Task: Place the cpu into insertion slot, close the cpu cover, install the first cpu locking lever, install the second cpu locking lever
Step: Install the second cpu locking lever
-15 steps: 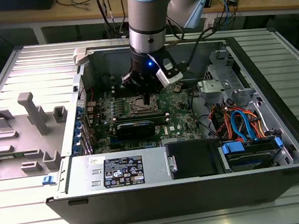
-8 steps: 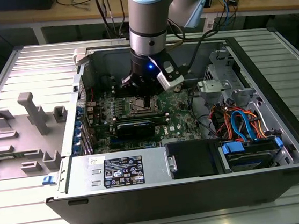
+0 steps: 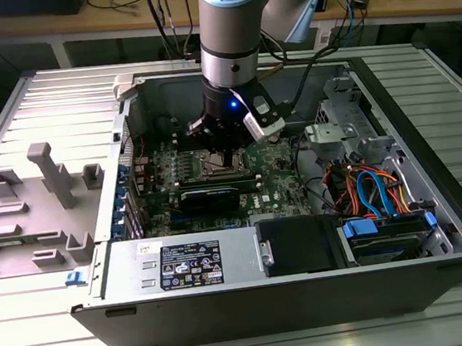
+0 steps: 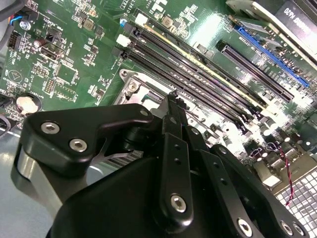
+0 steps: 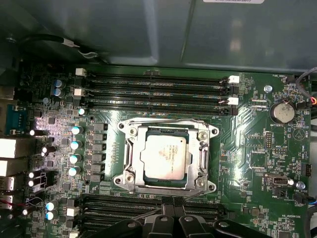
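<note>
Jaws pressed together at the tips, nothing seen between them; they carry no part. In both wrist views they hang low over the motherboard (image 5: 257,148), with the near edge of the insertion slot (image 5: 124,181) just ahead of the tips.

Task parts:
- cpu (image 5: 166,157): lies flat in the slot, silver top up, just beyond the jaw tips. Looks square to the slot.
- cpu cover (image 5: 134,151): silver frame lies down around the chip, which shows through its window. Judged closed, or nearly so.
- Thin wire lever (image 5: 163,122): runs along the cover's edge farthest from the jaws. Cannot tell whether it is hooked. A second thin wire lies by the slot's near edge, close under the jaws; its state is unclear too.
- Memory slots (image 5: 153,91): one bank beyond the slot, another directly beneath the jaws.

Exterior view: arm (image 3: 231,23) reaches straight down into the open computer case (image 3: 434,200), which lies on the ribbed table (image 3: 6,107).

Step judged: placing done, cover down, work now at the levers.

Risks:
- Closed tips are narrow and the lever wire is thin and springy; a push off its line could let it slip and snap back up.
- A slip would send the tips into the memory slots beneath them or onto the small board parts beside the slot.
- If the cover is not fully flat, forcing a lever loads the chip unevenly against the slot's contacts.
</note>
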You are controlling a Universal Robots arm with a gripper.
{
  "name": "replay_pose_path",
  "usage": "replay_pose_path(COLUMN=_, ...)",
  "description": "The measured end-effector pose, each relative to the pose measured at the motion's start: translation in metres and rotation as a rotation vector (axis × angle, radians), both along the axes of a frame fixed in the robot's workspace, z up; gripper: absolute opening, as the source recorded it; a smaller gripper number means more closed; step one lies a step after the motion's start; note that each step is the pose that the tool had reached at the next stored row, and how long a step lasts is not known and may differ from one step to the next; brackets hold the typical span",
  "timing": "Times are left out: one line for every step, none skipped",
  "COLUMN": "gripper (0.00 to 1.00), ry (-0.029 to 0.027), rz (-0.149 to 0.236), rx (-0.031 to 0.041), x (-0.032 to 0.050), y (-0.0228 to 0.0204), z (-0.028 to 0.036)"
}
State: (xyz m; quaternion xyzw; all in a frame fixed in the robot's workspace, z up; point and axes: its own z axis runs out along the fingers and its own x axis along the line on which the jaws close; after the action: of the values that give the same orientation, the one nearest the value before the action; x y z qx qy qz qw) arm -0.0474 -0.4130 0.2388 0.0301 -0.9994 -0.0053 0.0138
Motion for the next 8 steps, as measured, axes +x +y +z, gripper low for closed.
replay_pose_path(gripper=0.11, ry=0.0, rz=0.0, rx=0.0, x=0.0, y=0.0, z=0.0)
replay_pose_path(gripper=0.11, ry=0.0, rz=0.0, rx=0.0, x=0.0, y=0.0, z=0.0)
replay_pose_path(gripper=0.11, ry=0.0, rz=0.0, rx=0.0, x=0.0, y=0.0, z=0.0)
replay_pose_path(gripper=0.11, ry=0.0, rz=0.0, rx=0.0, x=0.0, y=0.0, z=0.0)
replay_pose_path(gripper=0.11, ry=0.0, rz=0.0, rx=0.0, x=0.0, y=0.0, z=0.0)
replay_pose_path(gripper=0.11, ry=0.0011, rz=0.0, rx=0.0, x=0.0, y=0.0, z=0.0)
replay_pose_path(gripper=0.11, ry=0.0021, rz=0.0, rx=0.0, x=0.0001, y=0.0, z=0.0)
replay_pose_path(gripper=0.11, ry=0.0038, rz=0.0, rx=0.0, x=0.0001, y=0.0, z=0.0)
